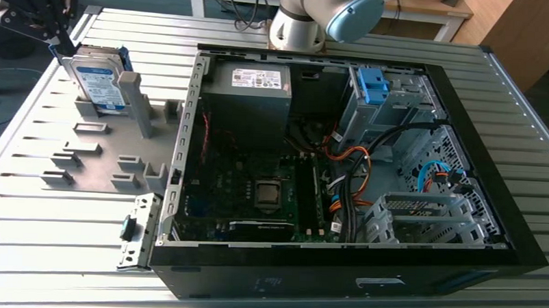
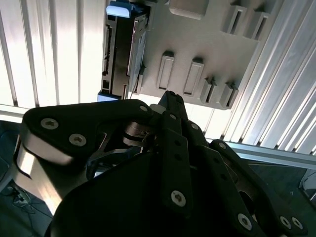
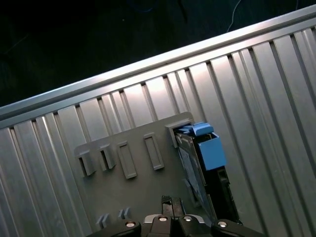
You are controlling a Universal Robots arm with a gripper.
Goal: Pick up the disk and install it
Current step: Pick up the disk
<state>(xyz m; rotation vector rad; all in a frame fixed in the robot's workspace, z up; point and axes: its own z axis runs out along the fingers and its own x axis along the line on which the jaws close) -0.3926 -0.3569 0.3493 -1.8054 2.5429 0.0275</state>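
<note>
The pick-up is not yet done. The gripper [image 2: 170, 97] hangs near the disk [image 1: 99, 86], jaws together, holding nothing. The disk stands upright in the grey holder [image 1: 101, 142] on the tabletop [image 1: 34, 228]. Grabbing it needs the jaws apart.

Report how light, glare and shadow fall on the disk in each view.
Exterior view: even light, the disk label plain, the computer case interior dim. Second wrist view: glare washes out the table slats; disk and gripper look dark against it. First wrist view: the disk is well lit; blackness lies beyond the table edge.
</note>
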